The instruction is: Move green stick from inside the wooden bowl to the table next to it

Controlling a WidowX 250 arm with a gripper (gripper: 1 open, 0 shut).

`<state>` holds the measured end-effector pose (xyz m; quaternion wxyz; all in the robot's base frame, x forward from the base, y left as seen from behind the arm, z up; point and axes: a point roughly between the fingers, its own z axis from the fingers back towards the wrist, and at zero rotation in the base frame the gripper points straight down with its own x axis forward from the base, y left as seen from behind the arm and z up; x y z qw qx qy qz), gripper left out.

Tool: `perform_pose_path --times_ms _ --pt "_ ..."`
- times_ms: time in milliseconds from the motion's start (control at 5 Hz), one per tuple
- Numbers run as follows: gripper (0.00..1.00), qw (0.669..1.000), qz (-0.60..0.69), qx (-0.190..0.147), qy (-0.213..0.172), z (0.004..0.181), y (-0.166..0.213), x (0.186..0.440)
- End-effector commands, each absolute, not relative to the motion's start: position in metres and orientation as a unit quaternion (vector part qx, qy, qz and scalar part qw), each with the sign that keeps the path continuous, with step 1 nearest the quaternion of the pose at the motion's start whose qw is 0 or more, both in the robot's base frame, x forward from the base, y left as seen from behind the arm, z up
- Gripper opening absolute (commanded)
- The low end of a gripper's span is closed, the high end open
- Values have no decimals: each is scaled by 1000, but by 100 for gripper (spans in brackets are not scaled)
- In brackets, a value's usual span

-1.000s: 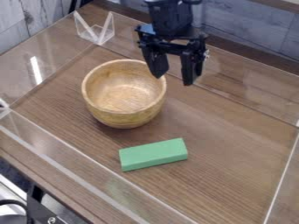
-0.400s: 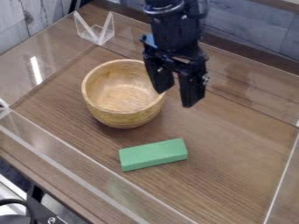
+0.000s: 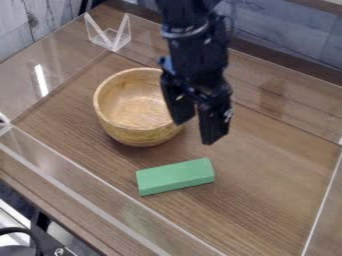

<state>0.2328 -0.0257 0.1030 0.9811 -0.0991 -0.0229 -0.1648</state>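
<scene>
Wooden and thick-walled, the bowl (image 3: 140, 118) is sitting empty at left, the stick (image 3: 175, 177) is lying flat on the table (image 3: 274, 150) just in front of it, looking light, stiff and best pinched across its narrow width, while the gripper (image 3: 195, 116) is hanging with jaws spread, holding nothing.

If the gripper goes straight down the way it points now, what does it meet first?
Probably the bare dark brown wood-grain table, right of the round light wooden bowl and beyond the flat bright green block. The open gripper seems clear of both, though depth is uncertain.
</scene>
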Motion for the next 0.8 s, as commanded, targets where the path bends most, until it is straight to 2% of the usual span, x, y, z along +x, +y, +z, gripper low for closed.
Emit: perform_pose_path --times_ms 0,400,600 --pt "100 981 -170 -87 -43 92 -16 230" --pt "100 978 -188 -84 -38 74 -2 231" --pt "100 972 -219 -82 -25 67 6 223"
